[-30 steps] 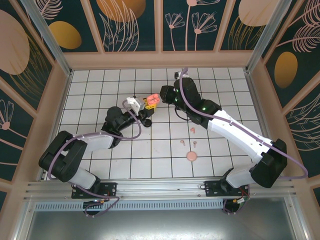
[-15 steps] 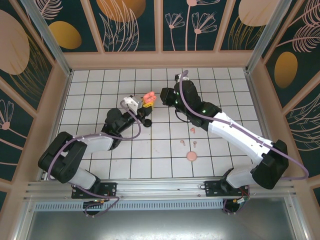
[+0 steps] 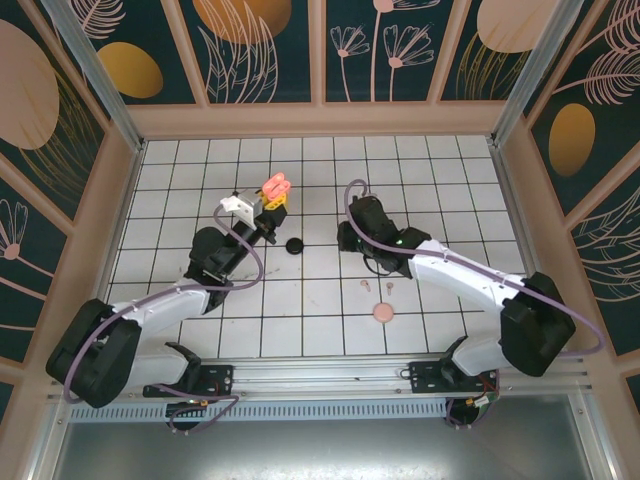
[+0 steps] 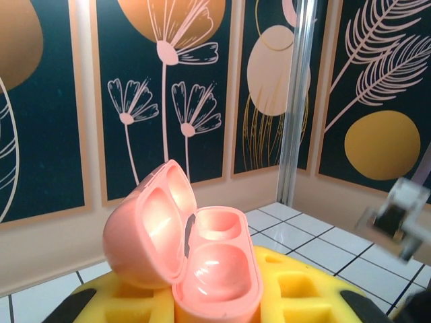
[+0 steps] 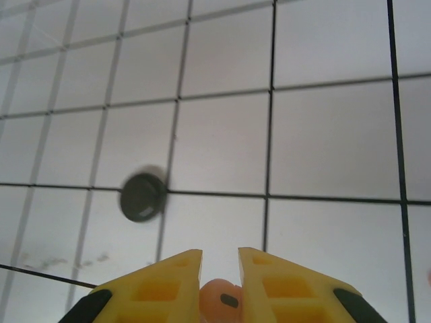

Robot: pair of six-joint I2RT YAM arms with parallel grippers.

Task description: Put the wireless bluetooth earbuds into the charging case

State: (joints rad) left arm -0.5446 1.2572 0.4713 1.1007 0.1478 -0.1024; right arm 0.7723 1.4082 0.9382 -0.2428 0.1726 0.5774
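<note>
Now my left arm (image 3: 170, 300) stretches toward the bench's (image 3: 470, 200) far edge, left pincer (image 3: 274, 192) clamped on the open pink charging case (image 4: 202, 262), held aloft. My right arm (image 3: 460, 280) bends low mid-bench, right pincer (image 5: 220, 259) pinching a pink earbud (image 5: 222, 301).

A white tiled floor (image 3: 200, 170) with dark grout lines covers the work area; faint smudges (image 5: 60, 261) mark one tile. Dark teal wall panels (image 3: 262, 45) with pink flowers, feathery leaves and orange ovals, framed in pale trim, enclose it; aluminium posts (image 4: 296, 101) stand at the corners; a metal rail (image 3: 320, 375) runs along the near edge.
</note>
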